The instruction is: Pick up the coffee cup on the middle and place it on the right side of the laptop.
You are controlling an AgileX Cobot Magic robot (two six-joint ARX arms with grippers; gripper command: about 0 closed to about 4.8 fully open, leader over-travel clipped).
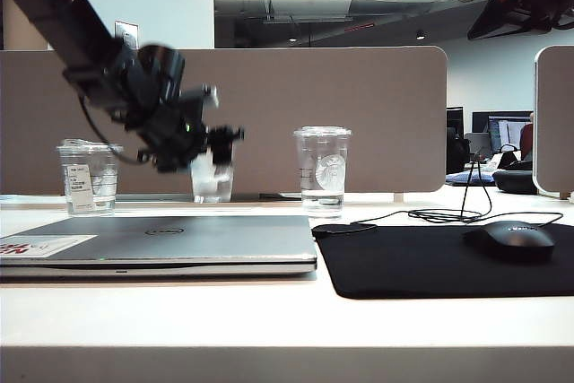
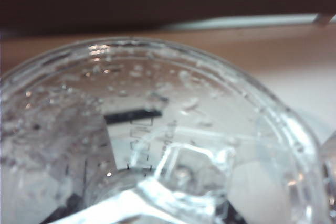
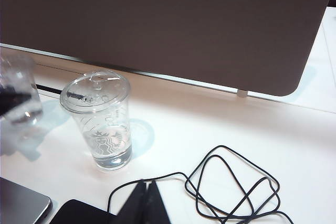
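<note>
- Although its wall is half hidden, the coffee cup (image 1: 213,181) is held just off the table (image 1: 269,329) at the back, in the middle of a row of three clear cups, beyond the far edge of the laptop (image 1: 161,241).
- Around its upper part sits the left gripper (image 1: 215,152), reaching in from the left side of the exterior view; the pincer looks part-way closed about the cup, and the left wrist view is filled by the domed lid (image 2: 157,129), seen very close.
- The cup's base has just left the table.
- Step in hand, as I judge it: the lift, with carry to come.
- Next the cup needs raising further, then carrying right, past the logo cup (image 1: 323,168), down onto the white table just right of the laptop.
- Beside that spot lie a black mouse pad (image 1: 421,266) and a cable (image 1: 448,215).
- Away from all this, the right gripper (image 3: 146,203) hangs over the cable with its tips together, holding nothing.
</note>
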